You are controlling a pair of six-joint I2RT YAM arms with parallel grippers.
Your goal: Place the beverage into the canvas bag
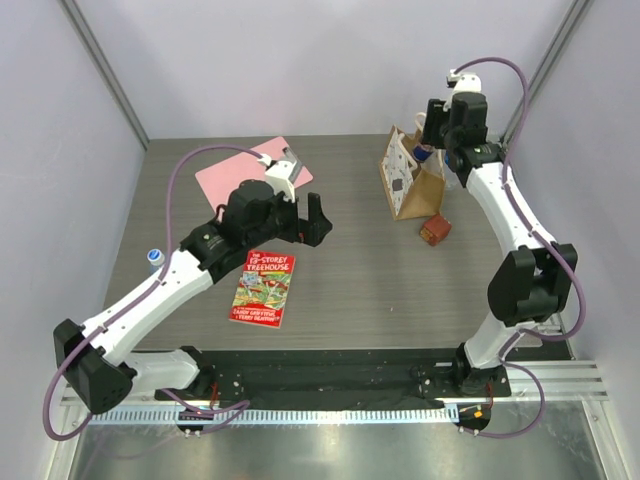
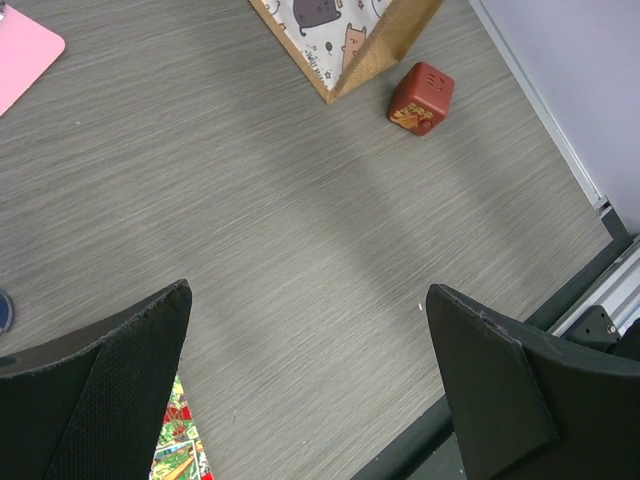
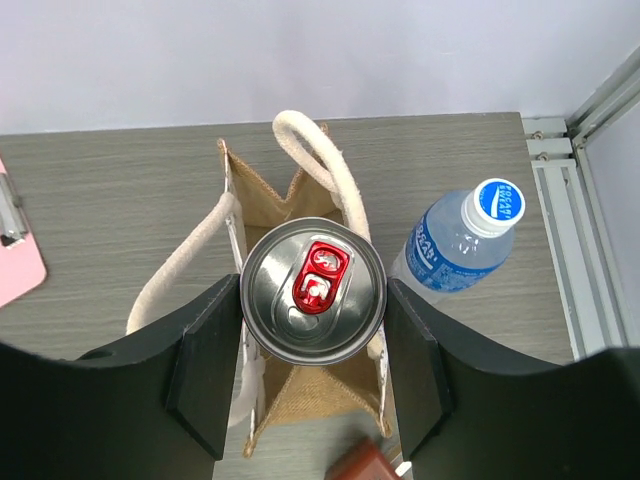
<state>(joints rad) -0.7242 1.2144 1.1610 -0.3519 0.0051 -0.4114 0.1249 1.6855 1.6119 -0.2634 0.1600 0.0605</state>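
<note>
My right gripper [image 3: 313, 292] is shut on the beverage, a silver can [image 3: 314, 290] with a red pull tab. It holds the can upright right over the open mouth of the canvas bag [image 3: 320, 400]. The tan bag with cream loop handles stands at the back right of the table [image 1: 408, 182]; its cat-print side shows in the left wrist view [image 2: 340, 40]. In the top view the right gripper [image 1: 441, 133] hangs above the bag and hides only part of the can. My left gripper [image 1: 300, 225] is open and empty over bare table [image 2: 310, 290], well left of the bag.
A clear water bottle with a blue label [image 3: 460, 245] stands just right of the bag. A small red box [image 1: 434, 231] lies in front of the bag. A red book [image 1: 264, 287] and a pink clipboard [image 1: 250, 170] lie on the left. Another bottle [image 1: 155, 257] sits beside the left arm.
</note>
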